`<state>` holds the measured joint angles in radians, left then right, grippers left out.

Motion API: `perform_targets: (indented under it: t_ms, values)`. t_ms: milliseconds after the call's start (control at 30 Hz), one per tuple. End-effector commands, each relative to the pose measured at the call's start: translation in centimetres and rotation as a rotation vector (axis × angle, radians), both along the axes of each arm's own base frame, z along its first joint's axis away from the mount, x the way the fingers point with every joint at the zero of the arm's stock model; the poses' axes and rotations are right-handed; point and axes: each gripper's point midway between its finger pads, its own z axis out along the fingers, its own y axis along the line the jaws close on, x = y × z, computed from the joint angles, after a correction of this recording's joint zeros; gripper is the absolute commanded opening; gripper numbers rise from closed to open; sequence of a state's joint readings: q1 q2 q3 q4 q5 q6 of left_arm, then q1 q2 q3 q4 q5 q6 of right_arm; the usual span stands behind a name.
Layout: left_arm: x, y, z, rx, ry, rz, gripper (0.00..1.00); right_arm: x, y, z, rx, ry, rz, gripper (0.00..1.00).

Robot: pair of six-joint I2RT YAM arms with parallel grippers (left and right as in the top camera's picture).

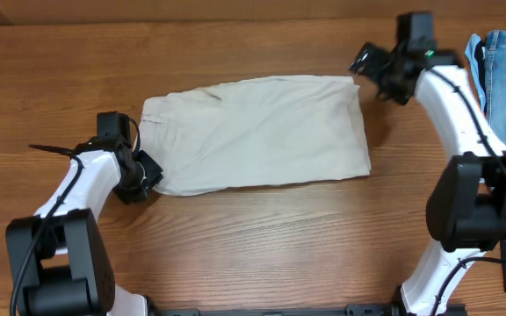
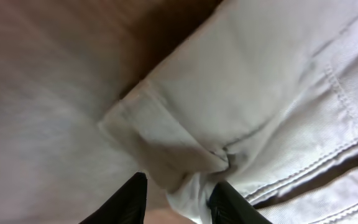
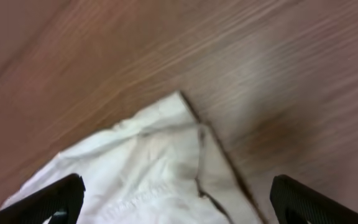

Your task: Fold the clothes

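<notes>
The beige shorts point(image 1: 257, 132) lie folded flat across the middle of the wooden table. My left gripper point(image 1: 144, 175) is at their lower-left corner. In the left wrist view its fingers point(image 2: 182, 198) are close together, with a bunched fold of the shorts point(image 2: 260, 93) between the tips, not yet pinched. My right gripper point(image 1: 365, 63) is at the shorts' upper-right corner. In the right wrist view its fingers point(image 3: 179, 199) are spread wide, and the corner of the shorts point(image 3: 160, 162) lies untouched between them.
Blue denim jeans point(image 1: 503, 75) lie at the right edge of the table, behind my right arm. Bare wood point(image 1: 262, 237) surrounds the shorts on all sides.
</notes>
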<state>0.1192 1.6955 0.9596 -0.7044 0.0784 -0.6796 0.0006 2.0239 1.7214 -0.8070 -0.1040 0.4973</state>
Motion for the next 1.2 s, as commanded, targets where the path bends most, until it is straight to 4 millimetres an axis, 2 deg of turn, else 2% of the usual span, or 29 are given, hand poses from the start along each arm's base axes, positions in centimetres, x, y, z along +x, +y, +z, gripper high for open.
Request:
perform_targets:
  t_ms: [0, 100, 233, 267, 300, 400, 533, 667, 733, 767, 800, 833, 933, 1033, 1167]
  values:
    - [1.6, 2.3, 4.2, 0.158, -0.109, -0.071, 0.36, -0.1, 0.0, 5.5, -0.028, -0.05, 0.057, 1.0]
    - [2.8, 1.3, 7.0, 0.156, -0.203, -0.235, 0.34, -1.3, 0.2, 6.2, -0.031, -0.004, 0.082, 1.0]
    - [3.2, 1.4, 11.0, 0.186, -0.282, -0.219, 0.35, -2.6, 0.2, 5.0, -0.047, 0.058, 0.111, 1.0]
    - [3.2, 1.4, 11.6, 0.188, -0.3, -0.212, 0.42, -2.8, 0.2, 4.7, -0.045, 0.067, 0.111, 1.0]
    - [3.5, 1.3, 12.4, 0.189, -0.336, -0.212, 0.56, -3.1, 0.3, 4.3, -0.039, 0.084, 0.114, 1.0]
    - [4.7, 1.0, 12.9, 0.184, -0.39, -0.245, 0.71, -4.0, 1.2, 3.4, 0.01, 0.12, 0.137, 1.0]
    - [7.1, -0.3, 12.2, 0.154, -0.454, -0.387, 0.71, -5.3, 3.0, 2.1, 0.077, 0.17, 0.189, 1.0]
    - [9.5, -0.3, 9.9, 0.156, -0.466, -0.427, 0.61, -6.9, 4.6, 0.0, 0.091, 0.236, 0.225, 0.99]
    - [10.6, -1.4, 8.3, 0.102, -0.483, -0.475, 0.48, -8.0, 5.7, -1.2, 0.089, 0.273, 0.248, 0.89]
    - [11.0, -2.0, 7.6, 0.07, -0.494, -0.506, 0.43, -8.4, 6.2, -1.7, 0.089, 0.289, 0.26, 0.79]
    - [11.3, -2.6, 7.0, 0.043, -0.501, -0.528, 0.38, -8.8, 6.7, -2.3, 0.088, 0.302, 0.272, 0.62]
    - [11.6, -3.1, 6.3, 0.013, -0.502, -0.542, 0.31, -9.2, 7.3, -2.9, 0.086, 0.312, 0.286, 0.51]
    - [11.6, -4.7, 5.0, -0.051, -0.5, -0.6, 0.09, -10.0, 8.9, -4.5, 0.081, 0.323, 0.324, 0.25]
    - [11.4, -5.7, 4.5, -0.055, -0.492, -0.645, 0.04, -10.6, 10.0, -5.9, 0.079, 0.324, 0.352, 0.15]
    - [11.1, -7.4, 3.7, -0.062, -0.468, -0.68, 0.04, -11.6, 10.9, -8.8, 0.077, 0.334, 0.374, 0.14]
